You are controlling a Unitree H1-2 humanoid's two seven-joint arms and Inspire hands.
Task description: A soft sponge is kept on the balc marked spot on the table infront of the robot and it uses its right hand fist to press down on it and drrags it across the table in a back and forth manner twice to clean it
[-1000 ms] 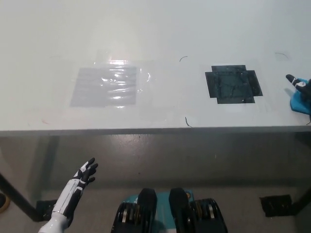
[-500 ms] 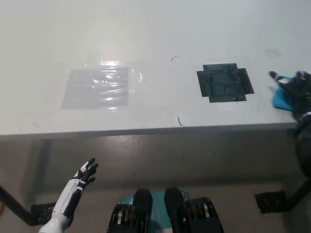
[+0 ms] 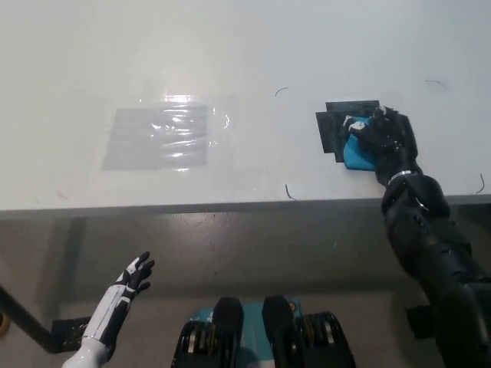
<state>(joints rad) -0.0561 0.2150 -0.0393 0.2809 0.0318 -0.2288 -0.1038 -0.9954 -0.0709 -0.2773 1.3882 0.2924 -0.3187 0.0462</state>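
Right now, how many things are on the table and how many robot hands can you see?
Blue sponge: 1
Black marked spot: 1
Clear shiny sheet: 1
Robot hands: 2, the black right hand on the sponge, the white left hand open below the table
Total: 5

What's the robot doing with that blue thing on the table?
The black right robot hand is on top of a blue sponge, which sits over the black mark on the white table. It looks like it is pressing the sponge down to wipe the table. The white left robot hand hangs open below the table edge, holding nothing. A shiny clear patch lies farther left on the table.
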